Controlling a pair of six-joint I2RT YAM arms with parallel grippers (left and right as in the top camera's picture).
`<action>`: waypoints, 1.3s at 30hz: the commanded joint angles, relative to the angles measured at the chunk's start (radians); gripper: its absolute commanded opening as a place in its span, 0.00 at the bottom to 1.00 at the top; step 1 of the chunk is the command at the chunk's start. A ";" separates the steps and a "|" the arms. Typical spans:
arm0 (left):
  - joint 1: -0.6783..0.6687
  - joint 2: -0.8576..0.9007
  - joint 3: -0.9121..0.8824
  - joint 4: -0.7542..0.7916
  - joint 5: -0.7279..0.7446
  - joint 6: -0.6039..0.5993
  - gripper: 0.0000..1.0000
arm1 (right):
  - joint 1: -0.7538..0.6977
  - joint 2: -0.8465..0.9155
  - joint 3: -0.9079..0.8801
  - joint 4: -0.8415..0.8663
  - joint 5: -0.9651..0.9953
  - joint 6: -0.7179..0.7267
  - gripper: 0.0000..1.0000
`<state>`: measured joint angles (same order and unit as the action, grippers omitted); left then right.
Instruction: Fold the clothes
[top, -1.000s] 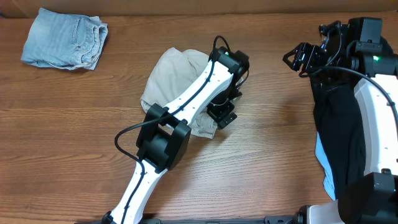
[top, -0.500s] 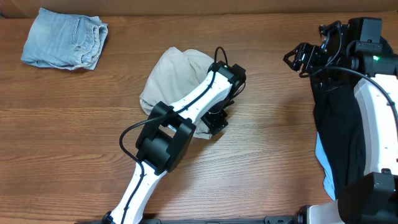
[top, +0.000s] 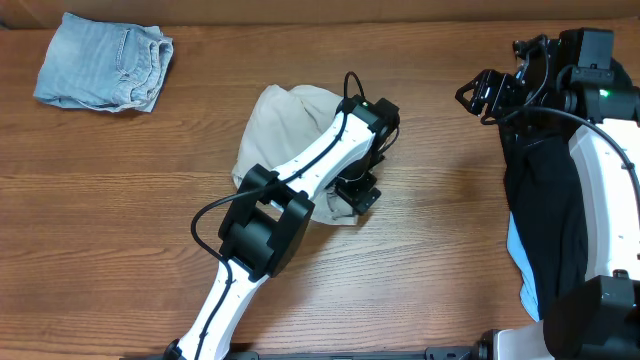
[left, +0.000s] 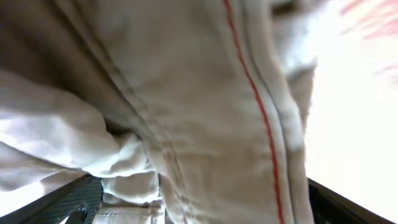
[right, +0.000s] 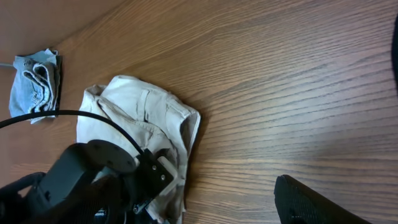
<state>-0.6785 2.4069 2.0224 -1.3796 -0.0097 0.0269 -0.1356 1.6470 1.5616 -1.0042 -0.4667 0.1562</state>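
Note:
The pale beige shorts (top: 283, 125) lie bunched mid-table, partly under my left arm. My left gripper (top: 356, 194) is at their front right edge and open over a fold of them. In the left wrist view beige cloth with a red stitch line (left: 186, 93) fills the space between the jaws (left: 199, 211). The right wrist view shows the shorts (right: 143, 115) too. My right gripper (top: 477, 97) is open and empty, held high at the far right; only one finger (right: 311, 202) shows in its own view. Black garments with light-blue panels (top: 545, 215) lie under the right arm.
Folded light-blue denim shorts (top: 105, 62) rest at the far left corner, also in the right wrist view (right: 34, 84). Bare wooden table (top: 440, 200) lies between the beige shorts and the black pile. The left arm (top: 260, 230) crosses the front middle.
My left gripper dipped toward the front, then shifted slightly right, dragging the beige shorts' front edge with it. The right arm has not moved.

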 joint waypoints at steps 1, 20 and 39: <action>0.009 0.012 0.082 -0.019 0.217 -0.002 1.00 | 0.003 0.009 -0.003 0.004 0.003 -0.008 0.83; 0.010 0.013 -0.084 0.142 -0.001 -0.005 0.96 | 0.003 0.069 -0.003 -0.011 0.002 -0.008 0.83; 0.023 0.013 -0.214 0.392 -0.080 0.037 0.34 | 0.003 0.069 -0.003 -0.010 0.002 -0.008 0.83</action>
<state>-0.6876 2.3253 1.8500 -1.0489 -0.0704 0.0292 -0.1356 1.7149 1.5616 -1.0172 -0.4667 0.1562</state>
